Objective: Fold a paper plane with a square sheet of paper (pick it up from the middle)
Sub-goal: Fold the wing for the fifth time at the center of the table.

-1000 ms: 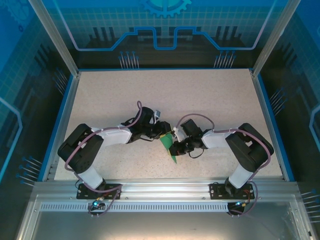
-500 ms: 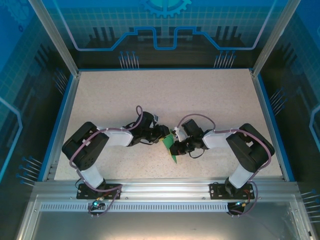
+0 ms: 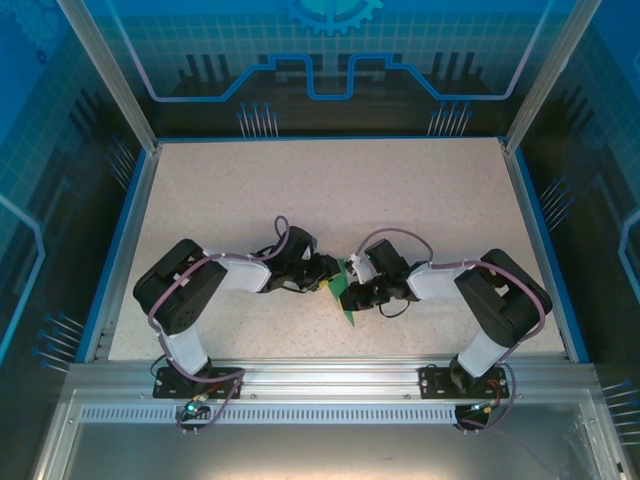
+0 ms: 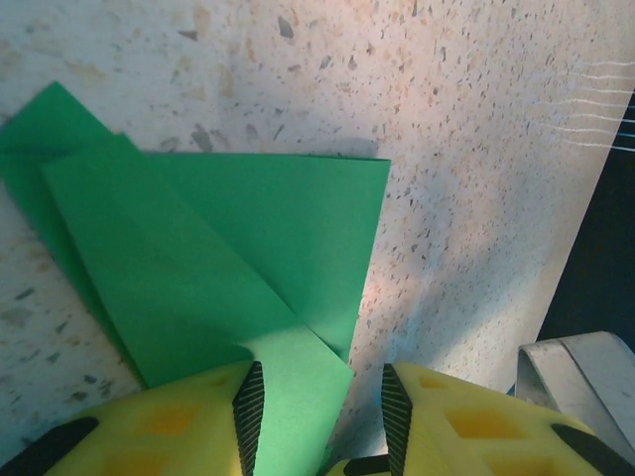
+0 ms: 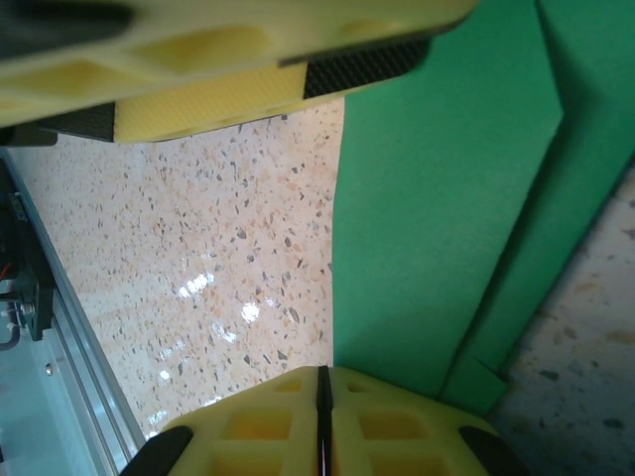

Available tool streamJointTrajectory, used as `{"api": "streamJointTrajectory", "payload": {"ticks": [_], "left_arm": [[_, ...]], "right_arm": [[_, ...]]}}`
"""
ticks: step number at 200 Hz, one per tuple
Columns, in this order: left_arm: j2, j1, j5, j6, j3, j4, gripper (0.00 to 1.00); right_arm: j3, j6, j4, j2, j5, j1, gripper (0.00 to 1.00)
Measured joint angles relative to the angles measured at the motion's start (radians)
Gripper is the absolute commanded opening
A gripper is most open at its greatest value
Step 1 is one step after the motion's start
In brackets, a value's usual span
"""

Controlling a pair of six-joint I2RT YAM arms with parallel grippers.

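The speckled worktop (image 3: 400,190) carries the left arm (image 3: 190,290) and right arm (image 3: 495,290), bent inward so that their wrists meet near its front middle. Between them lies the green paper (image 3: 347,305), folded into layered triangular flaps and largely hidden under the wrists from above. The left fingers (image 4: 159,426) stand partly apart, with one flap corner running between them, its end cut off. The right fingers (image 5: 397,426) press together at the paper's edge; whether they pinch it is unclear.

Layered green paper (image 5: 437,198) over speckled tabletop (image 5: 218,228)
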Motion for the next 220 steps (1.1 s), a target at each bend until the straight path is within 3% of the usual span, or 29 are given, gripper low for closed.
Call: {"api": "streamJointTrajectory", "payload": {"ticks": [70, 164, 198, 220], "left_arm": [[0.006, 0.000, -0.003, -0.001, 0.013, -0.029, 0.38], [0.003, -0.001, -0.007, 0.008, 0.024, -0.055, 0.38], [-0.024, -0.006, -0.024, 0.031, 0.024, -0.094, 0.44], [-0.083, -0.006, -0.042, 0.051, 0.024, -0.152, 0.57]], "right_arm": [[-0.020, -0.001, -0.062, -0.122, 0.048, 0.018, 0.15], [-0.061, 0.011, -0.029, -0.082, 0.052, 0.044, 0.17], [-0.077, 0.028, -0.106, -0.193, 0.110, 0.044, 0.26], [-0.077, 0.043, -0.156, -0.311, 0.182, 0.023, 0.32]]}}
